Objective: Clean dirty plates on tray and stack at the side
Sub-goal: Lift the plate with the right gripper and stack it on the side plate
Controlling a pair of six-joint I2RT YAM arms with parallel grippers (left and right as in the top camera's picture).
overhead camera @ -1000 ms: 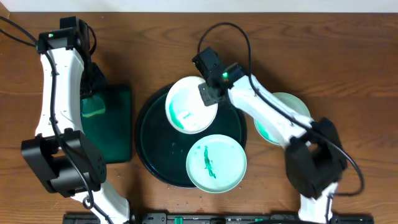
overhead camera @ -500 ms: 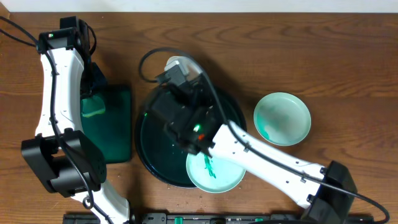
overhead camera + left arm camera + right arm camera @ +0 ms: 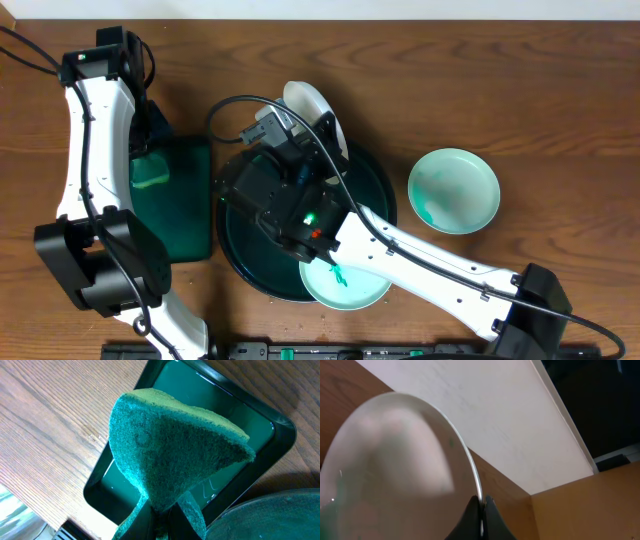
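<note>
Plate (image 3: 308, 104) is pinched by right gripper (image 3: 481, 507) over tray's (image 3: 372, 188) far edge; sponge (image 3: 170, 450) is squeezed by left gripper (image 3: 160, 522)

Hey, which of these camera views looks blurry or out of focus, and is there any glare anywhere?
Right wrist view: the held plate sits close to the lens, soft and out of focus, and the top-right corner is dark. Left wrist view: the sponge is crisp, with faint reflections on the rectangular tray. Overhead view: evenly lit and sharp, no strong glare.

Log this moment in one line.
right claw: shut on tilted plate | left claw: shut on sponge | tray: streaked plate | table: smeared plate
</note>
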